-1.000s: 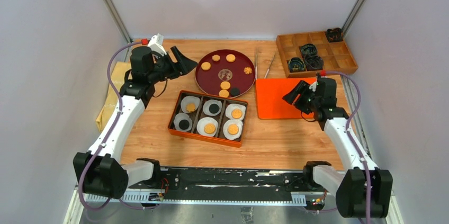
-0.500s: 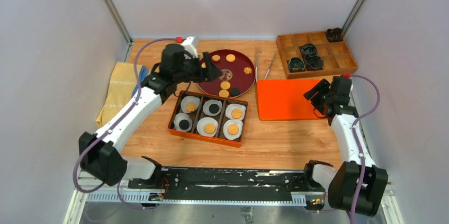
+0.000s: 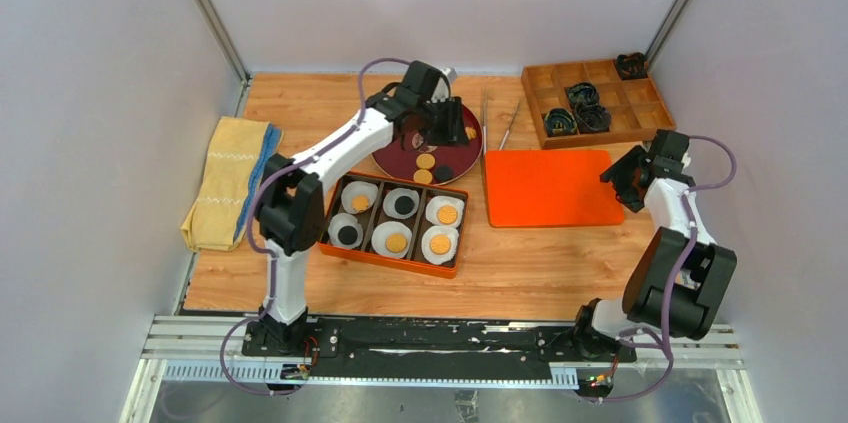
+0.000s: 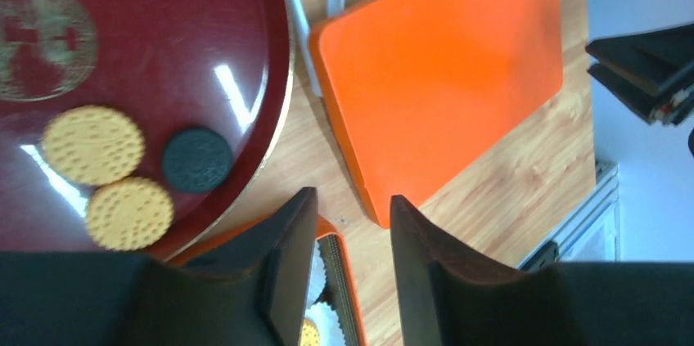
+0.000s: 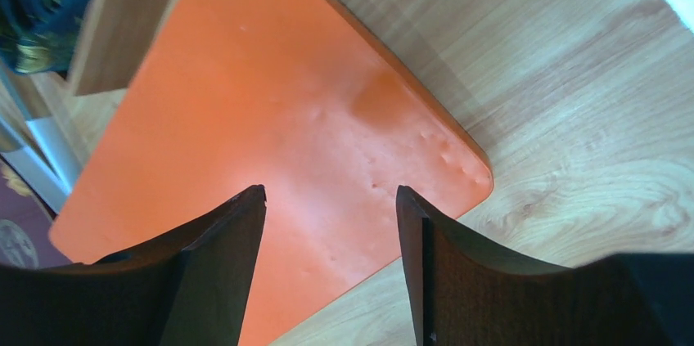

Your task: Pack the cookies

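Observation:
The cookies lie in two places. Two tan ones [image 3: 425,168] and a black one [image 3: 443,173] sit on the dark red plate [image 3: 462,150], with a knobbly one [image 3: 469,132] at its right. The plate's [image 4: 164,60] tan [image 4: 92,144] and black [image 4: 196,159] cookies also show in the left wrist view. The orange box [image 3: 392,261] holds several white paper cups, each with a tan [image 3: 439,244] or black [image 3: 404,205] cookie. My left gripper [image 3: 445,131] [image 4: 350,199] hangs open and empty above the plate's right side. My right gripper [image 3: 615,183] [image 5: 330,190] is open and empty over the orange lid's [image 3: 545,186] right edge.
The orange lid [image 4: 442,76] [image 5: 270,117] lies flat right of the box. Metal tongs [image 3: 487,118] lie between plate and lid. A wooden compartment tray [image 3: 640,118] with dark items stands at the back right. A yellow towel [image 3: 230,181] lies at the left.
My left arm has swung right from the table's left side to above the plate. My right arm has pulled back rightward to the lid's right edge.

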`<action>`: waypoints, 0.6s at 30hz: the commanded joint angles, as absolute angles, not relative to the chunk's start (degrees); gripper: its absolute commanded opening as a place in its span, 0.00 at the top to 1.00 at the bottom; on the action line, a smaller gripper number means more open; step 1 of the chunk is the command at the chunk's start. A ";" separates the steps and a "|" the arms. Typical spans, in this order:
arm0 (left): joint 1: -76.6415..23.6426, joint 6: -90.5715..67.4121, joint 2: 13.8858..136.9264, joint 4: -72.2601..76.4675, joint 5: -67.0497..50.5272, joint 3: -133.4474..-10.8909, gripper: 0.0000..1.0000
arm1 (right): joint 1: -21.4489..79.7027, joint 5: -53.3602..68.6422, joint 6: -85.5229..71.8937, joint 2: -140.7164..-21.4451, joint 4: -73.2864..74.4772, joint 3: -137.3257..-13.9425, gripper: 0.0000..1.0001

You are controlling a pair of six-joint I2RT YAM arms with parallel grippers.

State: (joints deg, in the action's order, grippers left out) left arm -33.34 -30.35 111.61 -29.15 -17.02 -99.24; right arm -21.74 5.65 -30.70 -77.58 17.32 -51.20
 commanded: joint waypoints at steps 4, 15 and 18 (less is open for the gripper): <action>-37.94 -35.64 121.28 -33.55 -24.57 -112.06 0.46 | -24.96 10.65 -27.65 -83.62 19.45 -53.37 0.36; -40.48 -36.50 129.24 -38.46 -20.73 -118.41 0.45 | -26.78 13.17 -28.31 -88.08 17.01 -53.57 0.36; -40.78 -36.53 130.51 -37.50 -19.55 -117.11 0.45 | -27.22 13.64 -28.47 -89.96 16.90 -54.02 0.36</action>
